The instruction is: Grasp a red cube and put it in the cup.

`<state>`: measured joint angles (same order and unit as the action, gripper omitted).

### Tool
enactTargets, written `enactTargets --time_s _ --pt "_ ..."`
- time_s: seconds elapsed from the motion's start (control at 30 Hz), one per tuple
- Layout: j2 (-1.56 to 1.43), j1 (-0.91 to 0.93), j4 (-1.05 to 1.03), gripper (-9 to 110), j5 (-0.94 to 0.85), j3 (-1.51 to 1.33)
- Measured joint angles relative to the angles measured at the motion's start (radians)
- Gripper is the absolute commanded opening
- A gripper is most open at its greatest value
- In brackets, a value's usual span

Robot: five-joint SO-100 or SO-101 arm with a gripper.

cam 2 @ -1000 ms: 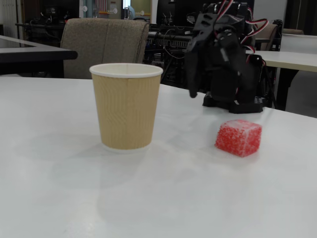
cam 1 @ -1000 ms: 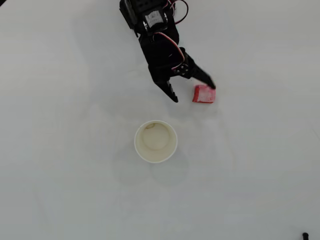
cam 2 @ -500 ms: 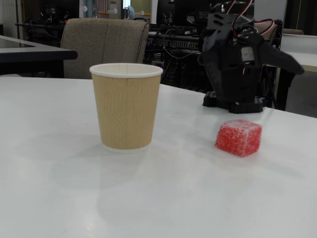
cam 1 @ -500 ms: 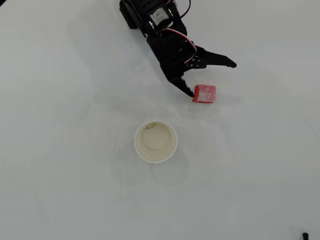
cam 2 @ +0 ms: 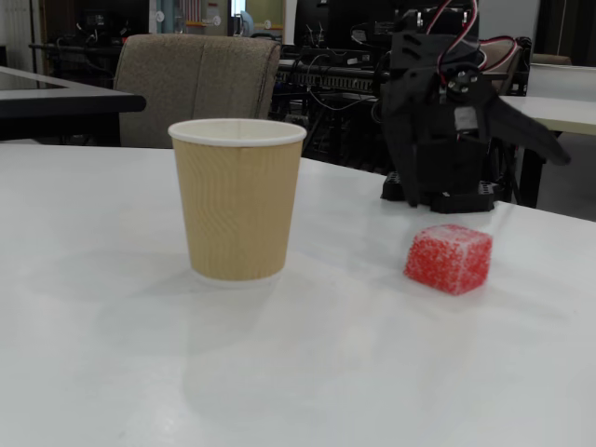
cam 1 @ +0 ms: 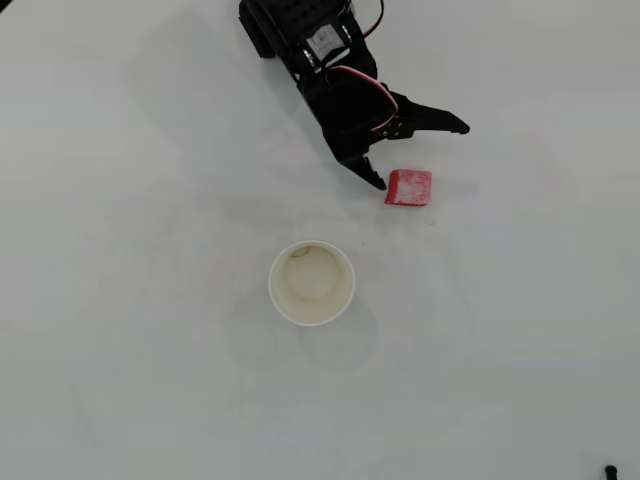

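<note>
The red cube (cam 1: 409, 187) lies on the white table, speckled with white, also in the fixed view (cam 2: 448, 258). My gripper (cam 1: 422, 157) is open and empty. In the overhead view it sits just above the cube: one fingertip is close to the cube's left edge and the other points right, past it. In the fixed view the gripper (cam 2: 484, 172) stands behind the cube. The cup (cam 1: 274, 272) stands upright and empty below and left of the cube in the overhead view. In the fixed view its wall (cam 2: 237, 200) is tan and ribbed, left of the cube.
The arm's black base (cam 1: 290, 25) is at the top edge of the overhead view. A small black object (cam 1: 610, 470) lies at the bottom right corner. In the fixed view a chair (cam 2: 196, 70) and cluttered desks stand beyond the table.
</note>
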<state>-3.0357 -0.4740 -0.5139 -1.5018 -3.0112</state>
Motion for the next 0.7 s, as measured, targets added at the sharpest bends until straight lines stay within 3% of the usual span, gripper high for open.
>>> enactTargets --time_s 0.7 --pt "0.074 0.0 -0.089 51 0.077 0.063"
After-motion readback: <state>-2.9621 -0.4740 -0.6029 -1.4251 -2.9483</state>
